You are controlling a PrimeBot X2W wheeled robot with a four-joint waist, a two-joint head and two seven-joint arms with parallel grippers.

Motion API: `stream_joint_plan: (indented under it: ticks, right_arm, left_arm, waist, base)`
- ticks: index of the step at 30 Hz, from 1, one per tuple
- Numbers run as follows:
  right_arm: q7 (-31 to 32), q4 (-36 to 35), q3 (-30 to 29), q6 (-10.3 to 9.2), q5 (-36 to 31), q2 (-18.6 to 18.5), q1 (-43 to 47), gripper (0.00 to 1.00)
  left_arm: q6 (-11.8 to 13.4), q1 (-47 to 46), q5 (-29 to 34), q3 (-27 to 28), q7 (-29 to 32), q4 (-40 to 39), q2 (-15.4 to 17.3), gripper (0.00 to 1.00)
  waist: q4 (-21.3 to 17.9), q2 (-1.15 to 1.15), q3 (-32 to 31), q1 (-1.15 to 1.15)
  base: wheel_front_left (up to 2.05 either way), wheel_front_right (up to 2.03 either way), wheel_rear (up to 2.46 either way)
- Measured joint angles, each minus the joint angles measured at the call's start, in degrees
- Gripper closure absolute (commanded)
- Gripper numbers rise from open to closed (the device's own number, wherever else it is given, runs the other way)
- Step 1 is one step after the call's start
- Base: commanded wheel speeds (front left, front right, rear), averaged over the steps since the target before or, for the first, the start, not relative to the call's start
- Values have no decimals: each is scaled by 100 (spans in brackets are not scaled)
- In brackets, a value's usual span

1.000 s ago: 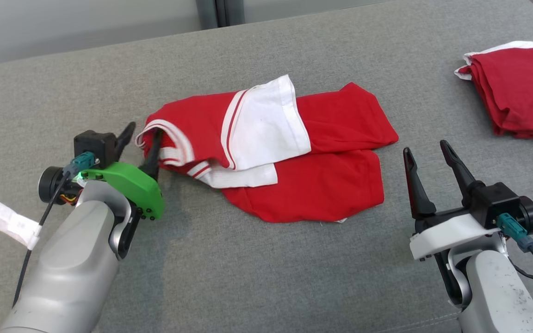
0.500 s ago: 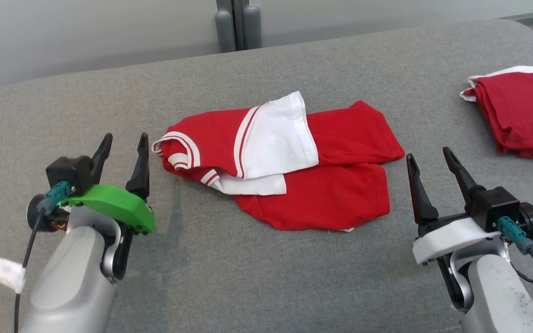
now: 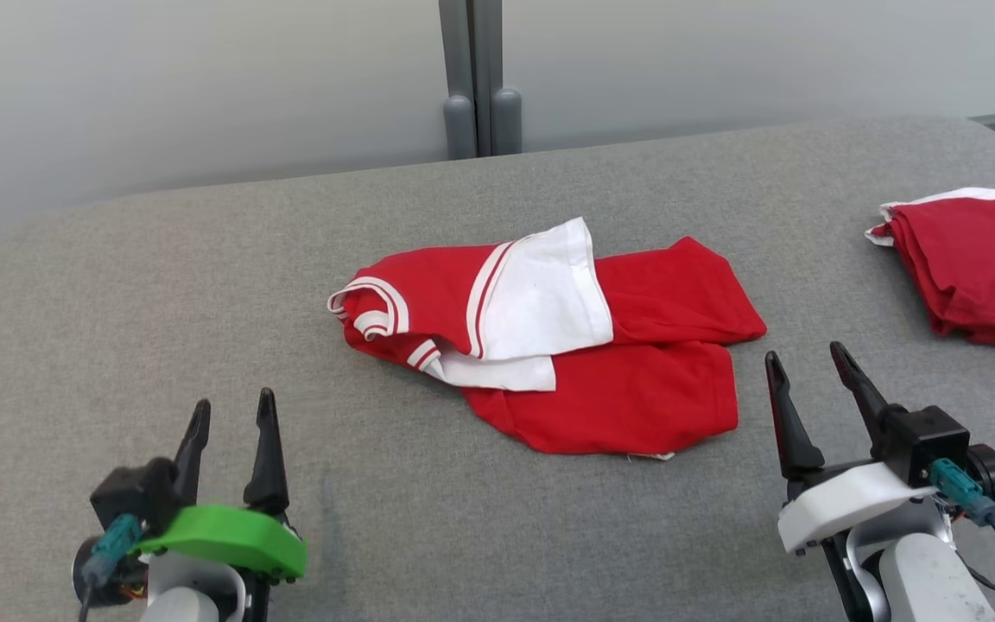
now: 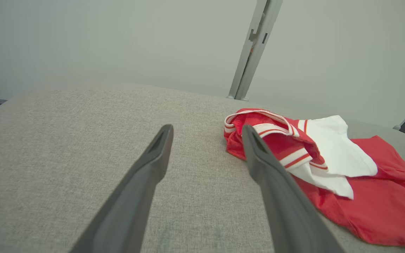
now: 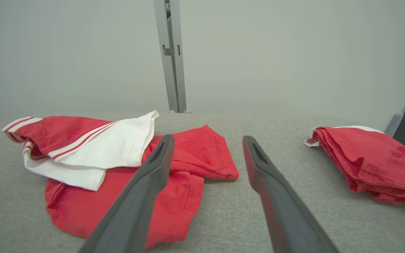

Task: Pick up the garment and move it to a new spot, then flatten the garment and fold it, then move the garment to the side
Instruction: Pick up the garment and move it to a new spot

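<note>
Lying between left pincer (image 3: 233,399), right pincer (image 3: 803,351), garment (image 3: 636,397)

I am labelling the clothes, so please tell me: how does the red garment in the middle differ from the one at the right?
The middle garment lies loose and rumpled; the right garment is folded into a compact stack. The middle garment shows a broad white panel and striped trim; the right garment shows mostly red, with a thin white edge. Both are red and white and lie on the grey surface.

Red, white-striped garment (image 3: 549,345); grey couch (image 3: 161,302)
</note>
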Motion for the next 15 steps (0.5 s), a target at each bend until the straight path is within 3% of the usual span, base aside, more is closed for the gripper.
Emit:
stream_joint_plan:
  ticks: [6,15]
  right_arm:
    - [0,85,98,0,200,-1,270,0]
    - [0,187,164,0,307,-1,464,0]
  left_arm:
    - [45,641,230,198,1,-466,-241,0]
    - [64,936,584,196,1,-695,-345,0]
  waist:
    - [54,0,-170,0]
    - [88,0,-261,0]
  base:
    - [0,0,0]
    - [0,0,0]
